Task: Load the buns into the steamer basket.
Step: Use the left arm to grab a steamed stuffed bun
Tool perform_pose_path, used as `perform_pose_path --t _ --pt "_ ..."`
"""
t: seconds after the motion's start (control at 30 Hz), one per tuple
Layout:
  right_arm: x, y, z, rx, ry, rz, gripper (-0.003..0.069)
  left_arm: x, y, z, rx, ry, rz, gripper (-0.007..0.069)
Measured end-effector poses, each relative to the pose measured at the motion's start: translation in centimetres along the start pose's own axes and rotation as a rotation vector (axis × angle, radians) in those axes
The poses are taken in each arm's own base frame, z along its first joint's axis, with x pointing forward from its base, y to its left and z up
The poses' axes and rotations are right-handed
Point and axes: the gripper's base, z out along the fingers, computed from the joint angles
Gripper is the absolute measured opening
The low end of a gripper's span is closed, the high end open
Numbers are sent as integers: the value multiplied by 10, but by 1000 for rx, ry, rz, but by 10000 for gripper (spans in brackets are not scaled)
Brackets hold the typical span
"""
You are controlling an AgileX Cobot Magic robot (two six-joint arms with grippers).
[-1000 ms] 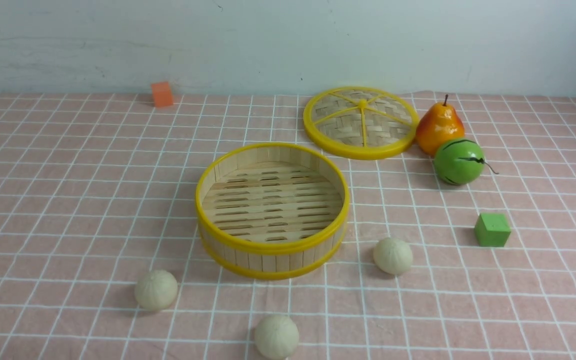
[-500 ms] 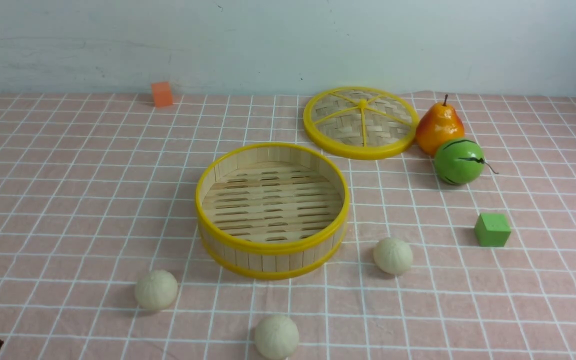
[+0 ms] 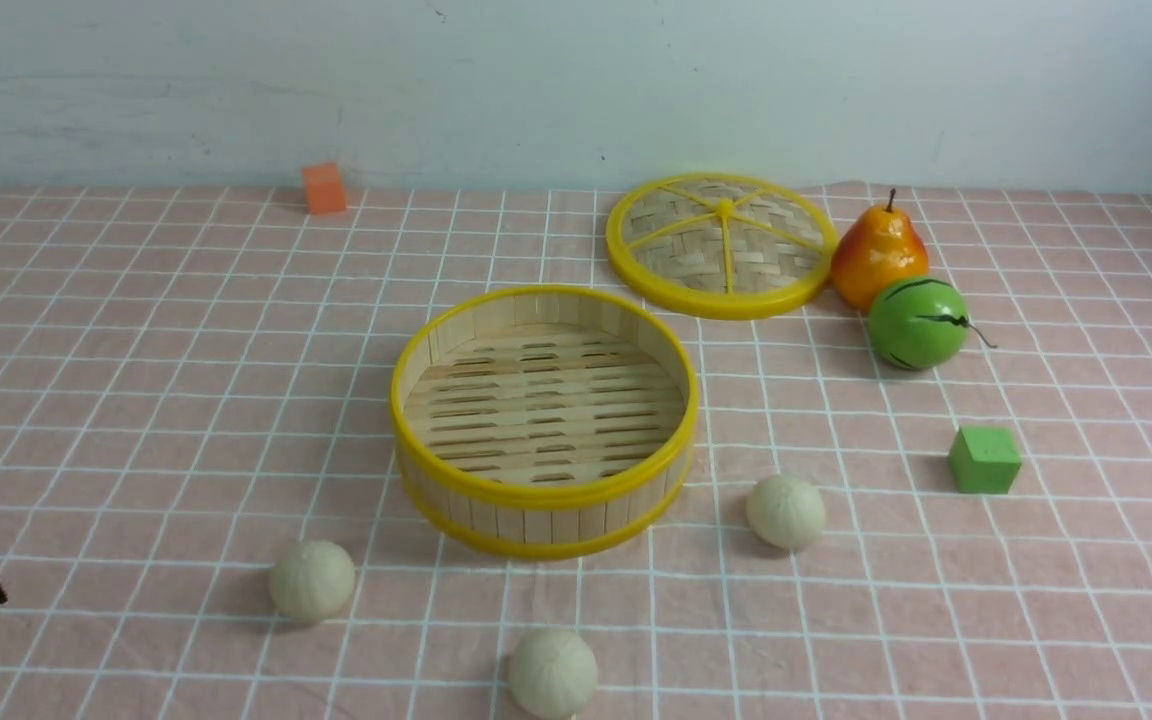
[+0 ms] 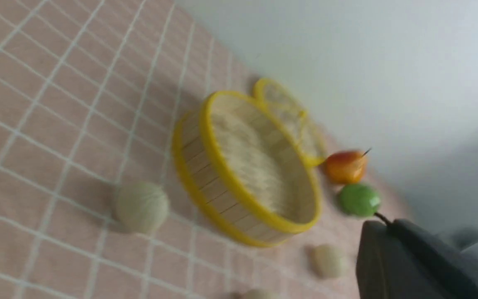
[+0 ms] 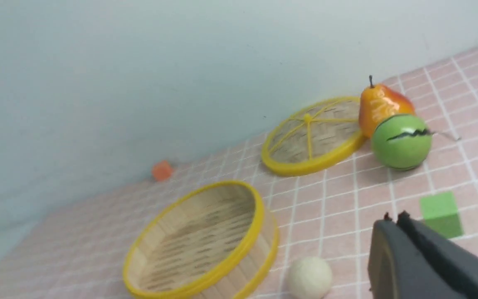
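At the near side, the left gripper and right gripper have their jaws closed together, holding nothing. The nearest bun, left bun and right bun, 3 in all, lie on the checked cloth outside the steamer basket. The lid lies flat beyond the basket.

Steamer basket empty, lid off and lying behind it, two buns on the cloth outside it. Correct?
No: three buns lie on the cloth outside the steamer basket, not two: the left bun, the middle bun and the right bun, all in the front view. The basket is empty, and the lid lies behind it.
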Motion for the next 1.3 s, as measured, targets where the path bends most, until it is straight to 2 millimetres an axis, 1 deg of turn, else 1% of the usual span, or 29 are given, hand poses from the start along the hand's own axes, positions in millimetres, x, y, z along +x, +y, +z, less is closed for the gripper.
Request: perform_pose_path --t 0.07,0.1,0.13,0.17,0.2,0.27,0.3,0.33,0.37,0.4,0.47,0.53,0.6,0.63,0.67,0.7,0.73,0.8,0.87,0.9,0.93,1.0,1.03,1.07,1.1,1.2,1.27,1.3 --pt "-20 7 18 6 106 -119 -20 -17 -11 10 -90 118 146 -14" --pt "-26 10 21 3 122 -148 -20 -20 -13 12 -107 144 181 -14" --pt "-29 10 30 1 188 -178 -20 -25 -14 18 -143 192 223 -14" --pt "-39 13 43 -8 271 -237 -20 -34 -20 24 -192 279 299 -14" --pt "-42 13 61 -23 412 -264 -20 -43 -22 35 -252 384 357 -14" --pt "-45 14 80 -51 552 -291 -20 -50 -24 47 -294 471 398 -14" --pt "-45 14 82 -52 566 -291 -20 -50 -25 49 -297 480 403 -14" --pt "-44 16 91 -74 624 -300 -19 -52 -25 59 -312 523 413 -14" --pt "-41 21 106 -116 728 -322 -17 -54 -27 75 -321 576 435 -14" --pt "-37 26 114 -152 791 -347 -15 -53 -29 86 -323 609 450 -14" --pt "-27 40 126 -222 906 -426 -12 -49 -32 109 -325 678 484 -12" --pt "-15 55 134 -273 997 -508 -10 -42 -34 132 -332 746 515 15" --pt "-4 66 138 -304 1049 -566 -9 -35 -34 150 -341 796 536 71" --pt "2 71 139 -315 1072 -597 -8 -31 -33 161 -348 826 548 113" --pt "3 71 140 -313 1078 -604 -8 -28 -32 166 -352 841 550 122" --pt "12 79 140 -330 1107 -648 -6 -18 -29 188 -370 893 570 227" --pt "12 80 140 -333 1108 -651 -6 -18 -29 190 -370 894 573 249" --pt "16 85 140 -347 1109 -665 -3 -8 -22 215 -389 932 583 383" --pt "16 86 140 -351 1100 -671 -3 -1 -14 231 -406 947 597 470" --pt "16 86 140 -350 1098 -674 -2 0 -12 237 -408 943 604 495" --pt "16 86 141 -348 1095 -676 -1 4 -7 249 -420 946 621 543" --pt "16 86 141 -345 1094 -681 0 8 -1 263 -427 928 635 580" --pt "16 86 141 -345 1094 -681 0 11 2 270 -433 919 640 589" --pt "16 86 141 -345 1094 -681 0 11 3 271 -436 922 641 590" --pt "16 86 141 -345 1094 -682 0 15 7 280 -438 906 650 591" --pt "16 86 141 -345 1094 -684 1 23 16 293 -443 904 661 567" --pt "16 86 141 -345 1094 -684 3 30 23 299 -456 929 657 509" --pt "16 86 141 -345 1094 -684 3 30 23 299 -456 929 657 509"
